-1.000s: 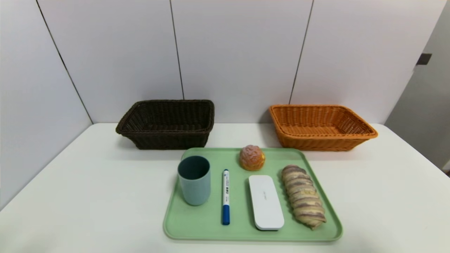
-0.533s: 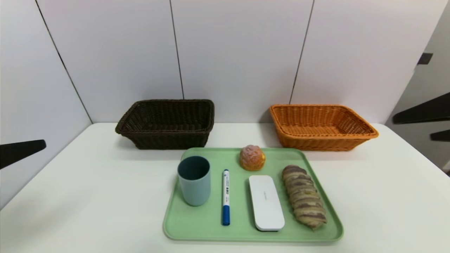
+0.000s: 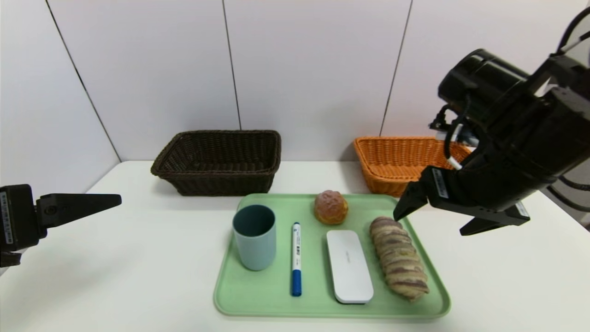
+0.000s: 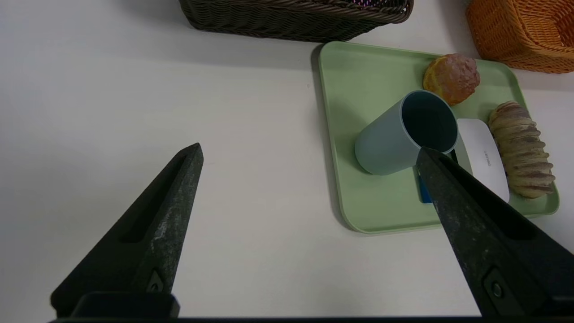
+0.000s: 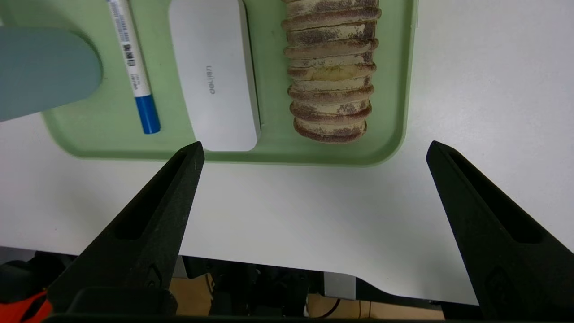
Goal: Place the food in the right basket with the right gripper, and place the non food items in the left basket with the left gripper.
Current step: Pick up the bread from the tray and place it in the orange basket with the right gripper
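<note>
The white table [image 3: 115,276] carries everything, and its widest bare stretches lie to the left and right of the green tray [image 3: 230,295], which sits near the table's front edge with only a narrow strip of bare top before that edge. Behind the tray's left corner, close to the wall, stands the dark brown wicker basket [image 3: 219,161] with nothing in it; behind the tray's right corner stands the orange wicker basket [image 3: 392,161], partly hidden by the right arm. A bare lane of table separates the two baskets.

On the tray, the twisted bread loaf [image 3: 398,258] lies lengthwise along the right rim, its near end close to the front right corner. Just left of it lies the flat white case [image 3: 349,265], then the white marker with blue cap [image 3: 296,258], cap toward the tray's front rim. The grey-blue cup [image 3: 254,236] stands upright near the left rim. The round crackled bun [image 3: 330,207] sits by the back rim, apart from the others.

The right gripper [image 3: 433,216] hangs above the tray's right rim, over the loaf's near half, tilted downward, jaws spread wide and holding nothing. The left gripper [image 4: 309,152] hovers over bare table well left of the tray, jaws equally wide and empty.
</note>
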